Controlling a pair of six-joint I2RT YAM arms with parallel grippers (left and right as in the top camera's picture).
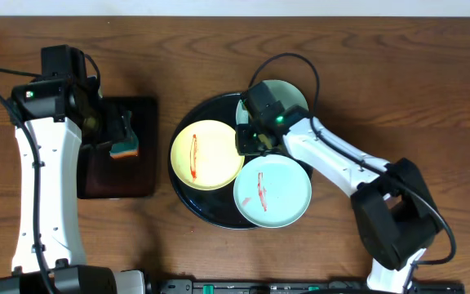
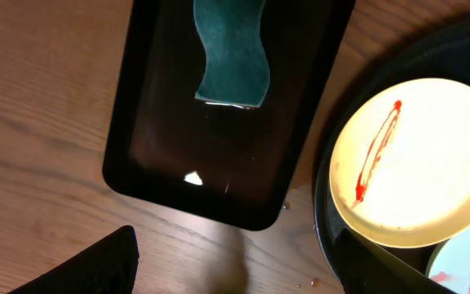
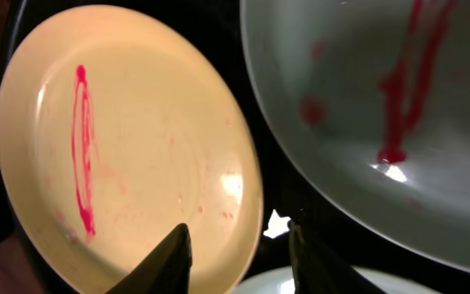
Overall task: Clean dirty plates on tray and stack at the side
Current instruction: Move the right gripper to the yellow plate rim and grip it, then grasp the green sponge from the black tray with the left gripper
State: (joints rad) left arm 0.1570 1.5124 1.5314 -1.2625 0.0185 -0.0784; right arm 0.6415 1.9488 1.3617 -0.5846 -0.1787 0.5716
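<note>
left pincer (image 2: 235,237) gapes wide, empty, above the sponge (image 2: 231,49). on the tray (image 1: 198,211): yellow plate (image 1: 206,155) at 9 o'clock, one mint plate (image 1: 272,192) at 5, another (image 1: 292,91) at 1. they look light, stiff and glossy (sauce makes them slicker), so grip the rim. right pincer (image 3: 239,229) straddles the yellow plate's 3 o'clock rim; whether it is clamped i cannot tell. no writing readable.

No readable text, label, brand, number or sign in any view, none on the yellow plate (image 1: 208,154), the round black tray (image 1: 205,206), the table (image 1: 431,82)
</note>
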